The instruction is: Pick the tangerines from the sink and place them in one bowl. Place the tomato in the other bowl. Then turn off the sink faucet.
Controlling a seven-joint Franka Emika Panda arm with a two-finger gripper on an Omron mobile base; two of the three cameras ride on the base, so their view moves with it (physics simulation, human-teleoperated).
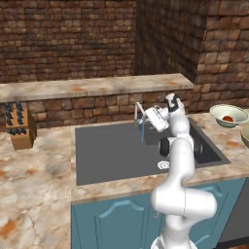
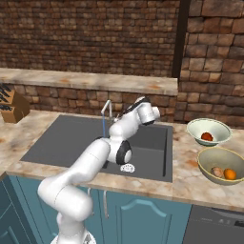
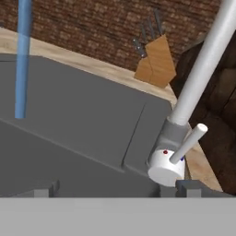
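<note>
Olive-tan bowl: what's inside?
The olive-tan bowl holds two tangerines, one pale, one bright orange, side by side. Its near inner wall is hidden by the rim.

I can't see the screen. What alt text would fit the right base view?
A white robot arm reaches over a dark grey sink, its gripper near the thin silver faucet, which pours a blue stream. On the right, a cream bowl holds a red tomato; an olive-tan bowl holds two tangerines.
</note>
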